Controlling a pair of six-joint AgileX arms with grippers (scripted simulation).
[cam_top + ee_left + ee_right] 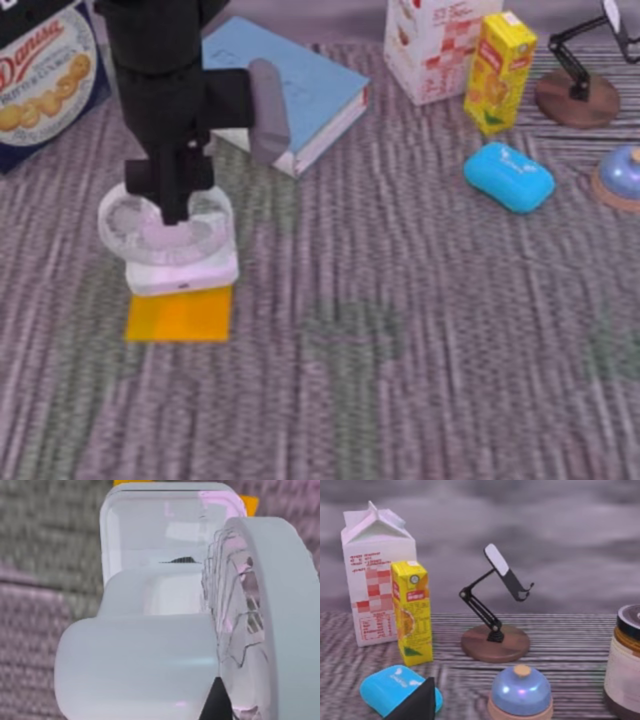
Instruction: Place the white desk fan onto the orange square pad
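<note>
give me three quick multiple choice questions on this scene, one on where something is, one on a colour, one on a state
1. Where is the white desk fan?
A. on the blue book
B. at the far edge of the orange square pad
C. beside the bell

2. What colour is the juice carton?
A. yellow
B. green
C. black

3. How does the fan stand?
A. on its side
B. upside down
C. upright on its base

Answers: 1 B, the top view shows its base overlapping the pad's far edge, under the left tool. 2 A, yellow in both the top and right wrist views. 3 C, the base is flat with the head above.
</note>
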